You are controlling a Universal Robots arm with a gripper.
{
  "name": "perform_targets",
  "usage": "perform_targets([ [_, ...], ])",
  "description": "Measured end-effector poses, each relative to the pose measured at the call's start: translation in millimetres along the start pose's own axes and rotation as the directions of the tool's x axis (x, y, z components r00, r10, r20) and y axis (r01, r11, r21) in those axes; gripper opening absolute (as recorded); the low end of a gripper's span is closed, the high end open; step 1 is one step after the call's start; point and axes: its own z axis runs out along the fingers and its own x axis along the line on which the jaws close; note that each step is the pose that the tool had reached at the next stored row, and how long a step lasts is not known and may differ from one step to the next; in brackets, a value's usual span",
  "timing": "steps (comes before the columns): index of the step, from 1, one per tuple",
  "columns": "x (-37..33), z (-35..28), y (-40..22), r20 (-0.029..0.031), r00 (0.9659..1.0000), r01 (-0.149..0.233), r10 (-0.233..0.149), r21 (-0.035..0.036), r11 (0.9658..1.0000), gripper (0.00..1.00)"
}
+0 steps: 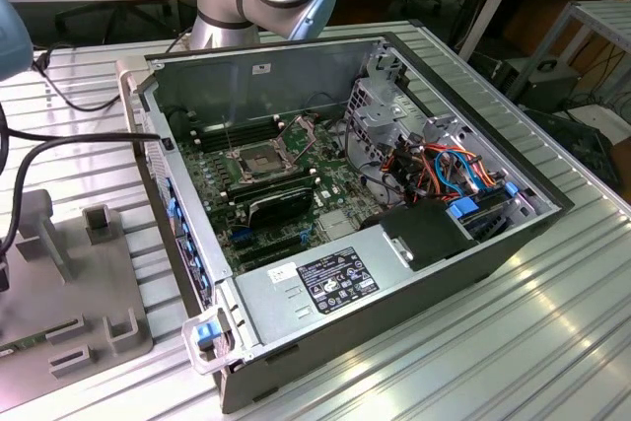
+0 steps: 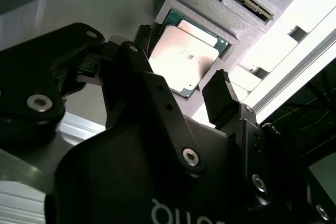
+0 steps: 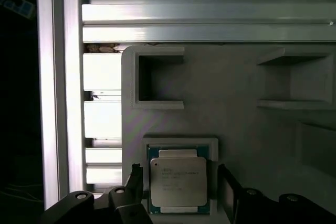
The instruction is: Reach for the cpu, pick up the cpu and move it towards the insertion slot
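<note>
Exterior view: the insertion slot point(image 1: 258, 157) sits inside the PC case point(image 1: 394, 145) on the desk point(image 1: 493, 342). It's well apart from the grey holder point(image 1: 59, 283) at the desk's edge on the exterior view's left, and the case wall point(image 1: 182, 234) stands between them. Second wrist view: the tool point(image 2: 180, 60) is part open and holding nothing, jaws straddling the cpu point(image 2: 184, 56), which lies flat in the holder's recess. First wrist view: the recess rim point(image 3: 181, 141) hugs the chip, so I reckon a finger could snag it, or grip skewed and tilt the cpu.
</note>
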Motion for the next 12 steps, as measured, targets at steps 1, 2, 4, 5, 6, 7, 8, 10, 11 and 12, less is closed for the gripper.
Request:
perform_targets([
  [1,0.0,0.9,0.0,0.0001,1.0000,0.000,0.000,0.0000,1.0000,0.67],
  [2,0.0,1.8,0.1,0.0001,1.0000,0.000,0.000,0.0000,1.0000,0.67],
  [4,-0.1,4.5,0.1,0.0001,1.0000,0.000,0.000,0.0000,1.0000,0.67],
  [5,-0.1,5.6,0.2,0.0000,1.0000,0.000,0.000,0.0001,1.0000,0.67],
  [6,0.0,6.4,0.2,0.0001,1.0000,0.000,0.000,0.0000,1.0000,0.67],
  [7,0.0,7.1,0.2,0.0000,1.0000,0.004,-0.004,0.0000,1.0000,0.67],
  [8,0.1,7.5,0.2,0.0002,1.0000,0.009,-0.009,-0.0001,1.0000,0.67],
  [10,1.1,7.9,0.3,0.0005,0.9999,0.012,-0.012,-0.0013,0.9999,0.67],
  [11,1.5,7.9,0.3,0.0005,0.9999,0.013,-0.013,-0.0017,0.9999,0.67],
  [12,1.6,8.0,0.3,0.0004,0.9999,0.013,-0.013,-0.0021,0.9999,0.67],
])
